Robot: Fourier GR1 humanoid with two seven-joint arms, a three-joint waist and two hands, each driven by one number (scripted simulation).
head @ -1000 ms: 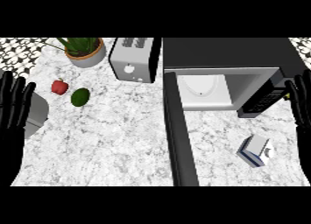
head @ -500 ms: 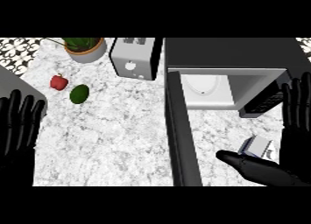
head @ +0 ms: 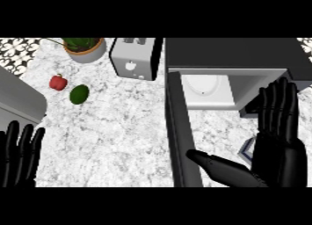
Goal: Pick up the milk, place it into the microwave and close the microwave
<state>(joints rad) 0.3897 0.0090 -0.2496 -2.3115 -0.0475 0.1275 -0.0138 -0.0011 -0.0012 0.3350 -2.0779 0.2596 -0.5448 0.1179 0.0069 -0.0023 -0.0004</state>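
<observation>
The pick-up step is in hand: the right robot hand, fingers straight and thumb spread, hovers over the milk on the counter before the open microwave, holding nothing. The next move calls for closing fingers round the carton. The left robot hand rests open at the lower left.

Counter: white-grey marbled stone, smooth, faint sheen. 
Microwave: dark matt casing, pale smooth cavity; open door dark, matt. 
Toaster: brushed metal look, light satin sides. 
Pot: matt clay-grey. 
Pepper: glossy red skin. 
Avocado: dull green. 
Hands: black, slightly glossy plastic. 
Milk: mostly hidden, pale carton-like edge.
</observation>
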